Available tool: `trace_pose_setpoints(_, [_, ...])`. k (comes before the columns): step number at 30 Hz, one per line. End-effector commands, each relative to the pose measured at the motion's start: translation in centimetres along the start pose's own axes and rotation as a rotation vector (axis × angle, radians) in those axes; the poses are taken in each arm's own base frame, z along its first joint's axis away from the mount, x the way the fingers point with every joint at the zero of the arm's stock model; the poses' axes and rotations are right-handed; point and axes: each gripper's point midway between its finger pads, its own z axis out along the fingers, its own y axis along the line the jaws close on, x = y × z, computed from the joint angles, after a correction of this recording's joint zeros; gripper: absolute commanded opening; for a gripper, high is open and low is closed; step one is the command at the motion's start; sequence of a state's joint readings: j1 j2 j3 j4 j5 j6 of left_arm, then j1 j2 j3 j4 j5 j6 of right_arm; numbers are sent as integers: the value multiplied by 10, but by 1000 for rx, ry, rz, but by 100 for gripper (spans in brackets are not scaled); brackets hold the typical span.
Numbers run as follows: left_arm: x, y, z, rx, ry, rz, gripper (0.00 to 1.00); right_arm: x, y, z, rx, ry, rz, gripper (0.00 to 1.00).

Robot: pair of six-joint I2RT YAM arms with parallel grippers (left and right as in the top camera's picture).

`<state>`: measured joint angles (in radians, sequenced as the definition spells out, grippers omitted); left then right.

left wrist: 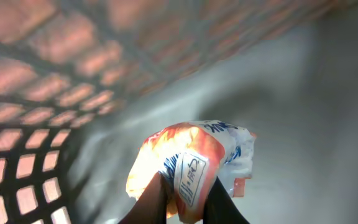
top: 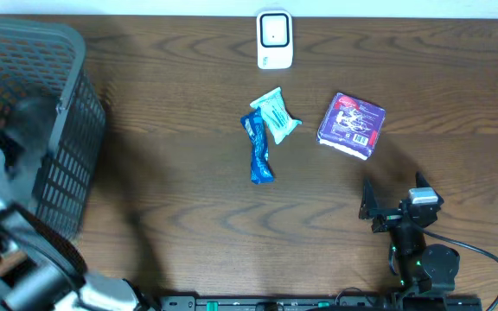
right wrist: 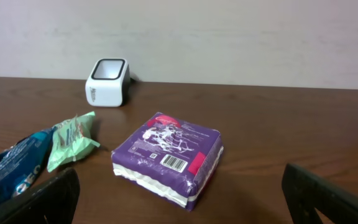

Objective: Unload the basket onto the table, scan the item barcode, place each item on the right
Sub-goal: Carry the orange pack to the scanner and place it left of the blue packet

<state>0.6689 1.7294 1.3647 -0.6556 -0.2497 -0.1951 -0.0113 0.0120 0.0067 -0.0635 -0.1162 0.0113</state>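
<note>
- The left arm reaches down into the dark grey plastic mesh basket at the table's left end; it looks blurred from overhead.
- The left fingers are pinched shut on an orange-and-white crinkly packet, held inside the basket near its mesh wall.
- The right arm sits low at the near right of the brown wooden table, its right fingers spread wide and holding nothing.
- They point at a purple square pack.
- A green sachet and a blue wrapper touch mid-table.
- The white box-shaped scanner stands at the far edge.
</note>
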Motion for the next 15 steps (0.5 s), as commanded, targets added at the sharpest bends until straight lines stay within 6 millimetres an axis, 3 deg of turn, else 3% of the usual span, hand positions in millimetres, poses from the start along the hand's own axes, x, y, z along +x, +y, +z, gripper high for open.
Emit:
trace_pose_setpoints(1, [-41,-39,-94,293,-224,-103,7,0,1,0,-7,-1,10,99])
trace_pose_setpoints(3, [-59,-60,-158,503,-346,-196,7,0,1,0,-7,-1,10,99])
trace_pose_setpoints(5, [-65,-73,-200,641,-405,-248,7,0,1,0,-7,-1,10,99])
trace_pose_setpoints(6, [-68,-82,-238,763,-450,-292,7,0,1,0,-7,-1,10,99])
trace_pose_setpoints(9, [-58,-107,-311,1006,-492,-306,7,0,1,0,-7,-1,10,99])
trace_pose_setpoints(11, [-39,-130,-349,1130,-500,-233,7,0,1,0,-7,-1,10,99])
trace_pose_setpoints(12, [-31,-139,-357,1158,-490,-207,7,0,1,0,-7,-1,10,99])
trace_pose_setpoints(13, [-16,-156,-368,1197,-473,-151,7,0,1,0,-7,-1,10,99])
trace_pose_setpoints(14, [10,-185,-378,1245,-432,-53,7,0,1,0,-7,-1,10,99])
trace_pose_setpoints(15, [19,-195,-380,1257,-417,-20,8,0,1,0,-7,-1,10,99])
